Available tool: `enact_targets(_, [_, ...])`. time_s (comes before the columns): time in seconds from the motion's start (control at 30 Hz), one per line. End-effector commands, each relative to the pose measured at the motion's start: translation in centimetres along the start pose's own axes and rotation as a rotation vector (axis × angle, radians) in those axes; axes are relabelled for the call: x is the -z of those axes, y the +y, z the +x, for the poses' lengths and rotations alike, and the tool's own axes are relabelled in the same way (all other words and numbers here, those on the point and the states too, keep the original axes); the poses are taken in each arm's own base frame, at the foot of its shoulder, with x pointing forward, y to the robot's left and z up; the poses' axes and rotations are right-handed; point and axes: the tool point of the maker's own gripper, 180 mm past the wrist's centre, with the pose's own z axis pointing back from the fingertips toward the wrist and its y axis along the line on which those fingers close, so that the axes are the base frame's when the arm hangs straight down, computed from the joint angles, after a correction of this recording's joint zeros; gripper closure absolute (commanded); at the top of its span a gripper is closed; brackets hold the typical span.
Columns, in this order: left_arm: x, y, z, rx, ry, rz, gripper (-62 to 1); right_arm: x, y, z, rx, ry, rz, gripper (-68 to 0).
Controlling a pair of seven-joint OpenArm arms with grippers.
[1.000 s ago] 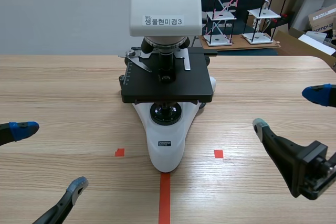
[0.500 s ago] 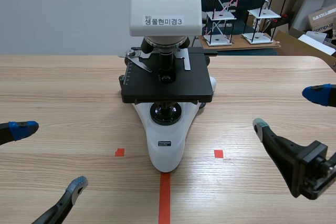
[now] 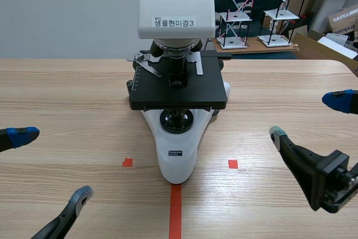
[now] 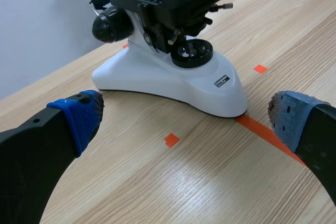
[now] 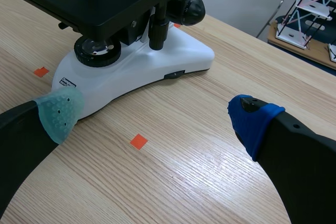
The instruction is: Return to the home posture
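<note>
A white microscope with a black stage stands at the table's middle. My left gripper hovers low at the near left, open, nothing between its blue-padded fingers. In the left wrist view the microscope's base lies ahead of the open left gripper. My right gripper sits open at the near right, holding nothing. In the right wrist view the microscope's base is ahead of the right gripper, toward its grey-green pad.
Wooden table with orange-red tape marks near the microscope's foot. Behind the far edge stand white shelf models and cardboard boxes.
The left gripper has shifted very slightly. Nothing else has moved.
</note>
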Motion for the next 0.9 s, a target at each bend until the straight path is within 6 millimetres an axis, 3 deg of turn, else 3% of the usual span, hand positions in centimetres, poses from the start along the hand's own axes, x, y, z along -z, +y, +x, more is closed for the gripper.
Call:
enact_targets(0.0, [0.12, 0.13, 0.79, -0.008, -0.041, 0.016, -62.3, 0.0, -0.29, 0.7, -0.003, -0.026, -0.006, -60.2])
enact_targets(0.87, [0.04, 0.54, 1.11, 0.006, -0.057, 0.03, -62.3, 0.0, -0.29, 0.7, -0.003, -0.026, -0.006, -60.2])
